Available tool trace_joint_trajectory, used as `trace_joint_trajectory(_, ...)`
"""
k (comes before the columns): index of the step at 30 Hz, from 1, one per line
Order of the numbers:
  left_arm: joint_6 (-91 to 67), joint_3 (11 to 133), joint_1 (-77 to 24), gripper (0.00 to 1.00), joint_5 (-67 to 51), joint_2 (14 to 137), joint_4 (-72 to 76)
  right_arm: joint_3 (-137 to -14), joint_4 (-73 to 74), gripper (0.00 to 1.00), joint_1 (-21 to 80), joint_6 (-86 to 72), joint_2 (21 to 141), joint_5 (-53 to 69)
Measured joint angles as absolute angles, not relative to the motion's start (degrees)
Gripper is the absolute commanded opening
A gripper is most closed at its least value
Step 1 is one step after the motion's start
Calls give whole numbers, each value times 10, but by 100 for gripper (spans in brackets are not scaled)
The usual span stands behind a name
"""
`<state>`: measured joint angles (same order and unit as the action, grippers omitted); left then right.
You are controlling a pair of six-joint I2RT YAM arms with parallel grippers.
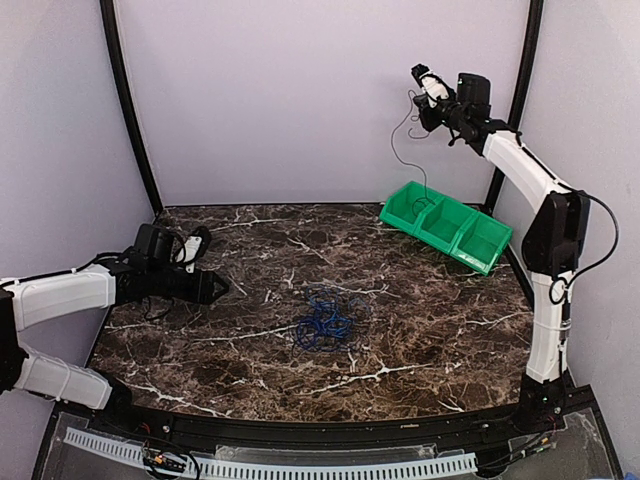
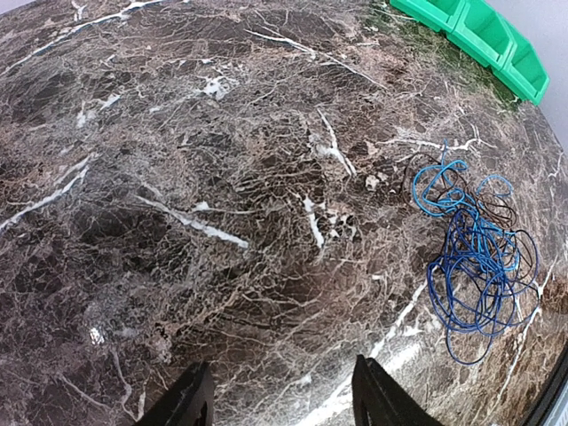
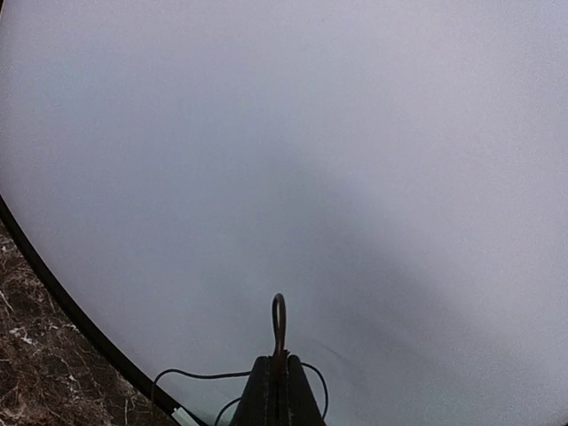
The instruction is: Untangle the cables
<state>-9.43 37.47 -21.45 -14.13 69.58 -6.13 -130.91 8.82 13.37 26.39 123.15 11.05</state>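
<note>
Top external — cables [image 1: 325, 322] beyond left gripper [image 1: 222, 287], one in right gripper [image 1: 422, 78]

- Tangled blue-and-black cables clump [image 1: 325, 322] is lying centred on the table [image 1: 200, 340].
- One thin black cable [image 3: 279, 296] is dangling from my raised right gripper [image 1: 427, 83], reaching the green bin [image 1: 445, 225].

Left wrist cam: bottom edge crops my left gripper [image 2: 280, 368], only the tips show. The green bin [image 2: 479, 31], far ahead-right of it, is cut by the top corner. Black strands in the cables [image 2: 475, 257] blend into the dark marble [image 2: 177, 177]; can't count them. Right wrist cam: right gripper [image 3: 278, 364] cropped too; the black wire [image 3: 279, 311] it pinches runs off-frame below. Overhead, its lower end is too thin to trace.
</note>
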Motion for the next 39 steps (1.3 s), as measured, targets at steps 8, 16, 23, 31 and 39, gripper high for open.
trace_joint_trajectory(8,-97,375,-215,56,-141,696,-61,-1325,72,0,142,285,1234,103)
trace_joint_trajectory(16,-104,375,-215,56,-141,685,-61,-1305,29,0,146,291,1248,84)
trace_joint_trajectory(23,-106,375,-215,56,-142,684,-61,-1232,27,0,121,297,1272,56)
trace_joint_trajectory(31,-106,375,-215,56,-144,687,-62,-1155,19,0,72,298,1260,64)
trace_joint_trajectory(39,-106,375,-215,56,-144,688,-66,-1056,34,0,72,295,1237,108)
